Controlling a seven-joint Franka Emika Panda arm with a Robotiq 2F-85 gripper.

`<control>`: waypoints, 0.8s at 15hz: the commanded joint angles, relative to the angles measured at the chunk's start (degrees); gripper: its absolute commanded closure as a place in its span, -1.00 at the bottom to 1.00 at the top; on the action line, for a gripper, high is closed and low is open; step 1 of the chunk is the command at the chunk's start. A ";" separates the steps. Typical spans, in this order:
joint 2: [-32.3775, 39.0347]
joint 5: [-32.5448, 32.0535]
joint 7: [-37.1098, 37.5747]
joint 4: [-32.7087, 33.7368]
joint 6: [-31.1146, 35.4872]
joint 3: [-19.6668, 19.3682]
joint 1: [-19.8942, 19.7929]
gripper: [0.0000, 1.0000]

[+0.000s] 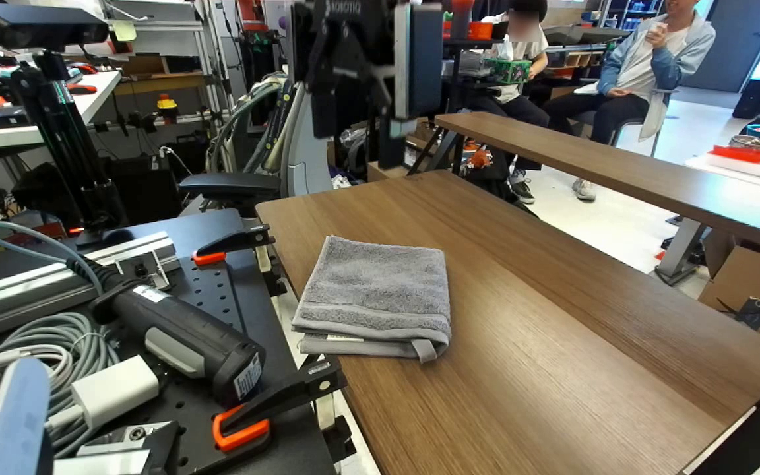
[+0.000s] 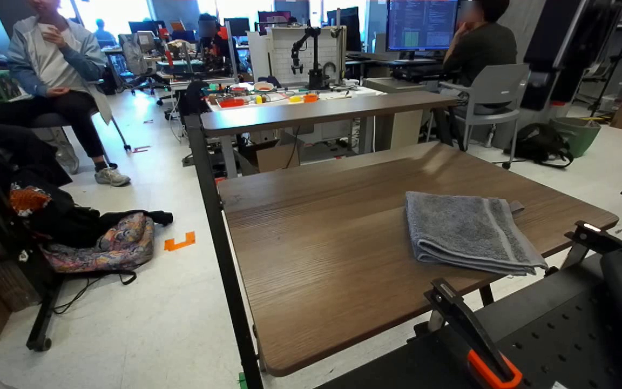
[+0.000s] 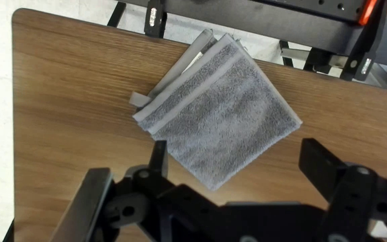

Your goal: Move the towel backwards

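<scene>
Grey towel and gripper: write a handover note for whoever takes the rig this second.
Gripper: open, raised above the brown table, holding nothing.
Towel: folded, lying on the table, one corner overhanging the edge by the black perforated board.
Done: nothing that these views can confirm; the towel is not gripped.
Left: if the move is still due, probably come down, grip the towel, shift it backwards and let go. Confirm first which way "backwards" runs; the views don't say.

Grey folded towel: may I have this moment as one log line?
folded grey cloth towel: on brown wood-grain table, corner past edge | black two-fingered gripper: open, holding nothing, above table
</scene>
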 commanded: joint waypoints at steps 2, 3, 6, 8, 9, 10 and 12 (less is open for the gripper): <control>12.60 -2.73 4.64 -1.33 10.69 2.87 0.01 -1.00; 15.44 -3.12 5.60 -0.99 12.51 3.34 -0.05 -1.00; 25.41 -5.99 10.44 0.80 18.97 4.05 0.30 -1.00; 30.91 -8.50 13.83 2.78 22.00 3.32 1.38 -1.00; 33.31 -9.26 15.28 3.98 23.37 2.92 2.00 -1.00; 35.45 -9.41 16.54 5.41 24.54 2.79 2.57 -1.00; 38.43 -9.16 18.12 7.74 25.96 2.51 3.58 -1.00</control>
